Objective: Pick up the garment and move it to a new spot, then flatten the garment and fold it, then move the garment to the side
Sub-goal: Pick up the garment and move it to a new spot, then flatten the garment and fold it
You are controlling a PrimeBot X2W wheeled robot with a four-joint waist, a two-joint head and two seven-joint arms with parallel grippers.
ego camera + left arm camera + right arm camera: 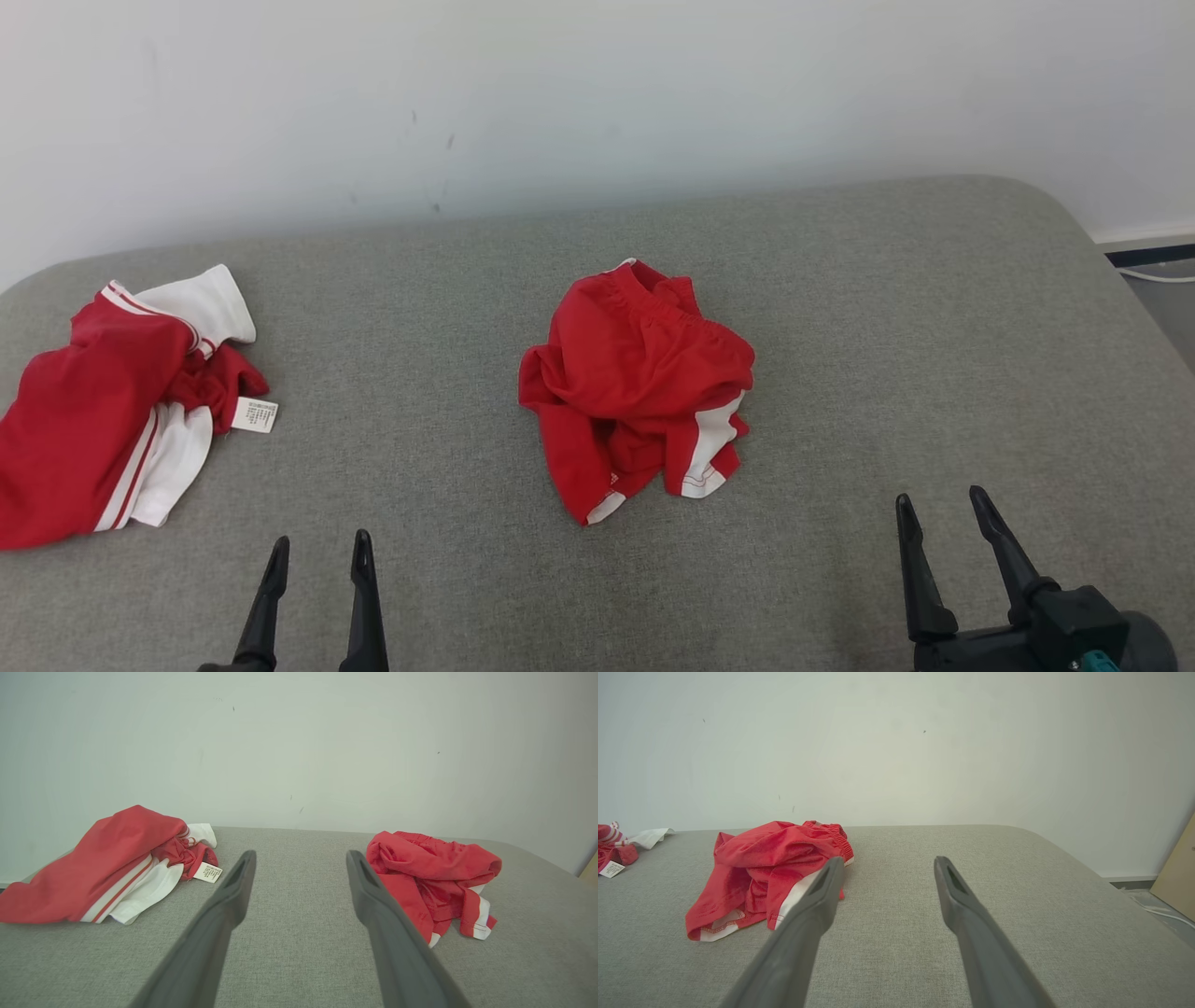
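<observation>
My left gripper (321,538) and right gripper (939,496) are hovering low over the near edge of the grey padded surface (887,308). Both have their fingers spread apart and are carrying nothing, and neither is touching cloth.

Just beyond and between them, the red shorts (639,373) are lying in a crumpled heap at the middle of the surface. The elastic waistband is bunching toward the far side, and white side panels and hems are poking out on the near side.

I'm judging that the pick-up is not yet begun. To do it well, I'm planning to bring one gripper down onto a raised fold near the top of the heap. I'm aiming to pinch through enough layers that the whole piece lifts together rather than one leg trailing. I'm steering clear of the thin white hems, which could slip.

Off to the left, a second red-and-white garment (103,411) is lying well apart. Its white care tag (255,414) is showing dark print too small for me to read. I'm seeing no brand marks anywhere. Behind everything, the pale wall (597,93) is rising.
</observation>
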